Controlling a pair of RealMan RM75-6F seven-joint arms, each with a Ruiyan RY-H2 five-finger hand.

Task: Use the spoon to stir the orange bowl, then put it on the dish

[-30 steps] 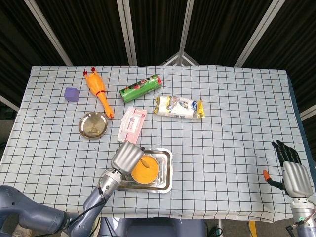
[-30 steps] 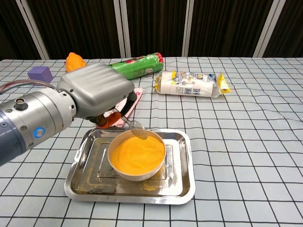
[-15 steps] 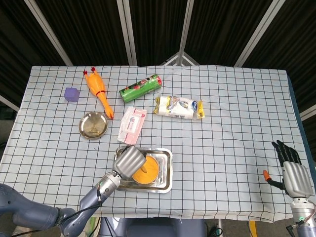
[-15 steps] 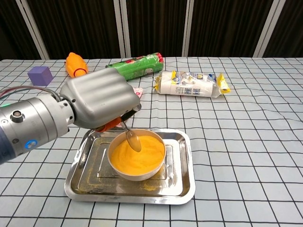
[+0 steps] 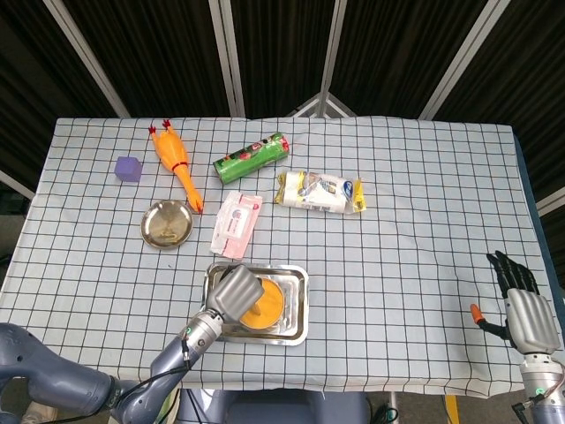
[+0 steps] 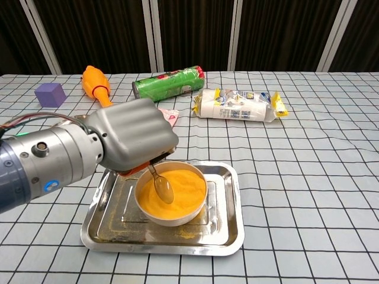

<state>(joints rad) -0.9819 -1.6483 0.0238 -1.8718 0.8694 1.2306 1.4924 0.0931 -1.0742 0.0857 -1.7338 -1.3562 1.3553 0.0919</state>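
Head view shows the checked table [image 5: 415,194] from above, with a steel tray [image 5: 296,305] near its front edge and the orange bowl [image 5: 265,305] standing inside it. Over the tray's left side the left hand [image 5: 235,291] has its fingers wrapped around the metal handle of the spoon [image 6: 160,184]; in the chest view the spoon slants down with its tip resting in the bowl's orange filling. Off the table's right front corner the right hand [image 5: 521,309] is upright, fingers straight and apart, holding nothing. Behind the tray lie a white and yellow packet [image 5: 320,193], a green can [image 5: 252,157] on its side, a rubber chicken [image 5: 175,161] and a pink pack [image 5: 237,223]. Well left of the pack is the round dish [image 5: 166,223], bare, and farther back a purple cube [image 5: 128,168].
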